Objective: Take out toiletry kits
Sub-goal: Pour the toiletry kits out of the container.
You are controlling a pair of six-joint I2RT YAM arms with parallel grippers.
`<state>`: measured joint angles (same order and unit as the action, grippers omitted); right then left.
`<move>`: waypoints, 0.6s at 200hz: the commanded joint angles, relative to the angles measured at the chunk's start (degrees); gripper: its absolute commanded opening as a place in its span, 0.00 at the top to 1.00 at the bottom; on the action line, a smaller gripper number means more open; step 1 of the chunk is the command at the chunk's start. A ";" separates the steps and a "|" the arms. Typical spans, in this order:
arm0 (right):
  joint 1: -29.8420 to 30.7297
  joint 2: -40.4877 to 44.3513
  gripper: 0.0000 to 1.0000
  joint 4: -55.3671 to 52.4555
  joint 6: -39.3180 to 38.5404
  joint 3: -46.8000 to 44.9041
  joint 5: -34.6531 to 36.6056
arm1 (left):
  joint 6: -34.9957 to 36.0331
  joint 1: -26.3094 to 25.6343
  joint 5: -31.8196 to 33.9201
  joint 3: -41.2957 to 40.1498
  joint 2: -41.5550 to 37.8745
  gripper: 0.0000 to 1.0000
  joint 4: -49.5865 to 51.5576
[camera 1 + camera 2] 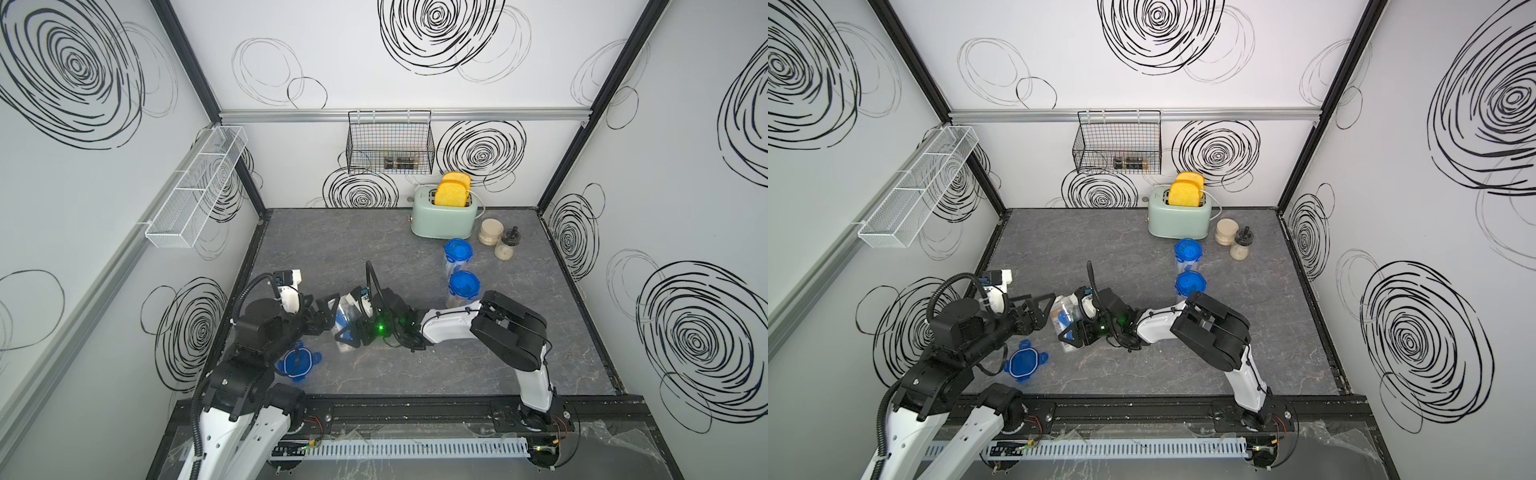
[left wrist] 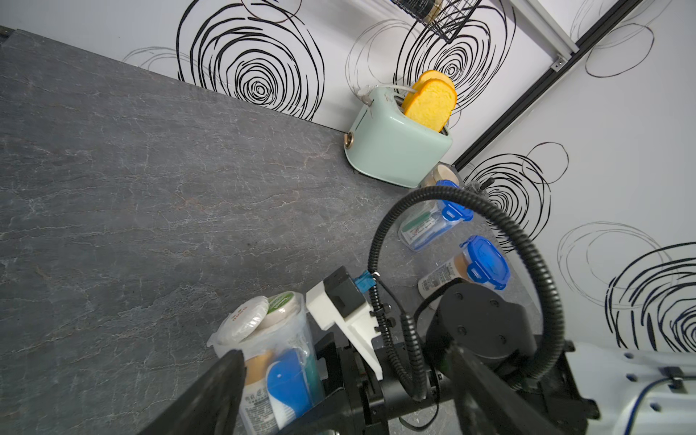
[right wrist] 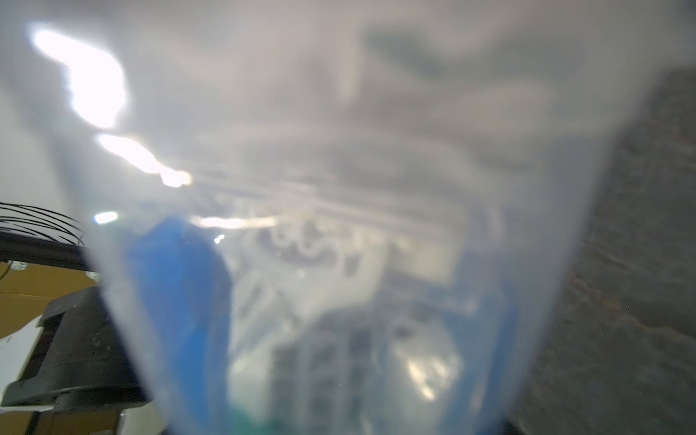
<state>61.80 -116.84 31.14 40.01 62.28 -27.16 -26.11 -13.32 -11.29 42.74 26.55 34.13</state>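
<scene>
Nearest to the robot's base, a blue lid (image 1: 296, 362) (image 1: 1022, 365) with clip flaps around its edge lies flat on the grey, stone-veined counter (image 1: 332, 249), partly under the left arm.

Just behind it, the right pincer (image 1: 352, 322) (image 1: 1074, 320) pinches an open container (image 1: 343, 320) (image 1: 1064, 322) (image 2: 297, 331) (image 3: 339, 169). It is tall, of clear and slightly milky plastic. In the right wrist view its wall fills almost everything and is blurred. Whether its base rests on the counter I cannot tell.

The toiletry kit (image 2: 277, 320) is inside this container. At the mouth sit a round white tin (image 2: 244, 320) and a green-topped tin (image 2: 282, 301). Below them are a cream bottle (image 2: 258, 399) with a tan cap and a smooth blue piece (image 2: 288, 388).

The left pincer (image 1: 325, 313) (image 1: 1043, 311) is spread wide, just beside the container's upper part. One black finger covers part of the wall, and whether it touches I cannot tell.

Further back, two closed containers of the same clear plastic stand upright, one (image 1: 463, 286) (image 1: 1190, 284) in front of the other (image 1: 458, 251) (image 1: 1187, 250). Both have blue clip lids and toiletries inside. The right arm hides the base of the nearer one.

Beyond them stand two glass jars (image 1: 490, 232) (image 1: 506, 245) with beige filling, close to a glossy mint-green toaster (image 1: 442, 216) holding two yellow slices (image 1: 451, 193).

On the back wall hangs a black wire basket (image 1: 390, 145). On the left wall there is a long white mesh rack (image 1: 195, 187).
</scene>
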 commanded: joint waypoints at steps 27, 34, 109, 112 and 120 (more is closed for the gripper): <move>-0.51 -2.25 0.48 -2.04 11.63 6.95 -6.84 | 0.62 0.49 0.67 -0.36 -0.60 0.11 -3.08; -0.69 -2.51 0.49 -1.43 13.82 7.00 -7.55 | 0.62 0.51 0.65 -0.38 -0.69 0.11 -3.06; -1.05 -6.31 0.51 5.30 34.92 9.02 -15.46 | 0.53 0.57 0.74 -0.37 0.00 0.11 -2.94; -1.07 -6.33 0.52 5.51 35.46 8.93 -15.39 | 0.53 0.51 0.74 -0.37 -0.07 0.11 -2.94; -1.02 -6.39 0.51 5.78 36.38 8.82 -15.48 | 0.53 0.49 0.77 -0.37 -0.17 0.11 -3.01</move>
<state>60.69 -123.57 30.72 69.41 68.90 -39.33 -26.11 -13.32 -11.25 42.74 26.46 34.13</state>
